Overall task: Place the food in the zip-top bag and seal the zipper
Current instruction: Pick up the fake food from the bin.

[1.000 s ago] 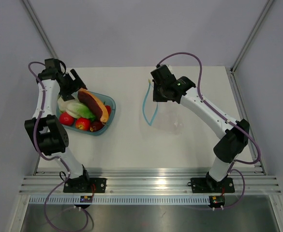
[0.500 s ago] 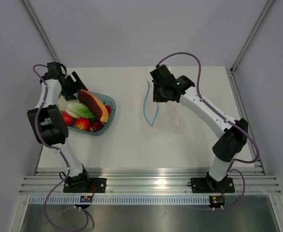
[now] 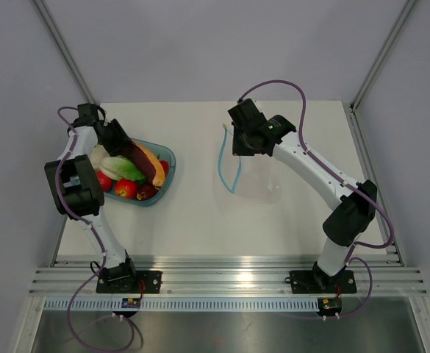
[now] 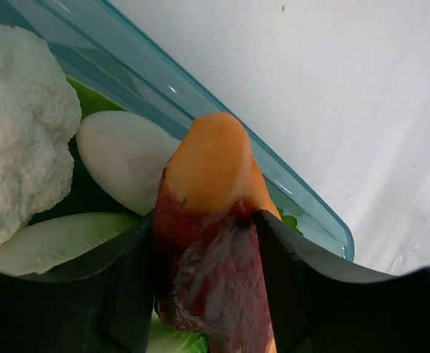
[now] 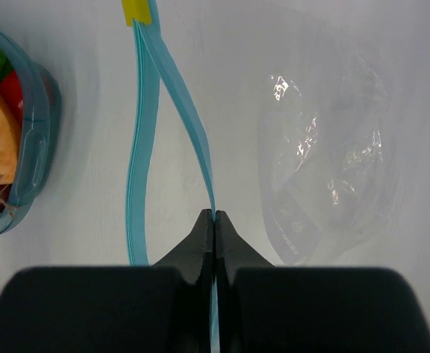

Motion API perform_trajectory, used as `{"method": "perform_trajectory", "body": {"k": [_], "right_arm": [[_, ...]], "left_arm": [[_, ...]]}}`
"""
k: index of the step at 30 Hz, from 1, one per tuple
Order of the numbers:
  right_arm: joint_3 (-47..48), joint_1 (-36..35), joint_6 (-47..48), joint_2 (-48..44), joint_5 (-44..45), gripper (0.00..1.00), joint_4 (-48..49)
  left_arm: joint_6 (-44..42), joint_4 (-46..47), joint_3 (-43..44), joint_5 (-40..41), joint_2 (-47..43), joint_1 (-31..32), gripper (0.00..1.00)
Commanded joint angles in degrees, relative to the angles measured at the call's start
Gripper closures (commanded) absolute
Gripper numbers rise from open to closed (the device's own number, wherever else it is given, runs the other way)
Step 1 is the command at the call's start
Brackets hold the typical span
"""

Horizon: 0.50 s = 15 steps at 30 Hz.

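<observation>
Purple-and-orange food piece [image 4: 211, 162] clamped on both sides by the left hand [image 4: 203, 228] in the teal bowl [image 4: 163, 92] at centre left of the overhead frame, clear bag [image 5: 325, 162] held up over the white counter [image 5: 82, 184] right of centre, its zipper [image 5: 142, 132] pinched in the pressed-together right hand [image 5: 213, 217].

A white worktop [image 3: 200, 220] stands boxed in by pale grey walls [image 3: 222, 44] on three sides, with slim metal posts [image 3: 62, 51] slanting up at the back corners. Ribbed aluminium rails [image 3: 229, 278] edge the near side, above a dull steel sheet [image 3: 222, 331]. The light is soft and even.
</observation>
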<state>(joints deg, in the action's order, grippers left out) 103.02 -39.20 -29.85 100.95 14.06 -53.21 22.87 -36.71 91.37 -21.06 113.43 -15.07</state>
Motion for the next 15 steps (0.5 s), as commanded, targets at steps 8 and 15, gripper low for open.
{"method": "perform_trajectory", "body": {"k": [8, 15], "right_arm": [[-0.2, 0.2, -1.4, -1.6, 0.4, 1.0, 0.0], [0.5, 0.2, -2.7, -0.6, -3.7, 1.0, 0.7]], "left_arm": [[1.2, -1.5, 1.3, -4.4, -10.1, 0.0, 0.85], [2.5, -8.3, 5.6, -7.7, -21.4, 0.4, 1.0]]}}
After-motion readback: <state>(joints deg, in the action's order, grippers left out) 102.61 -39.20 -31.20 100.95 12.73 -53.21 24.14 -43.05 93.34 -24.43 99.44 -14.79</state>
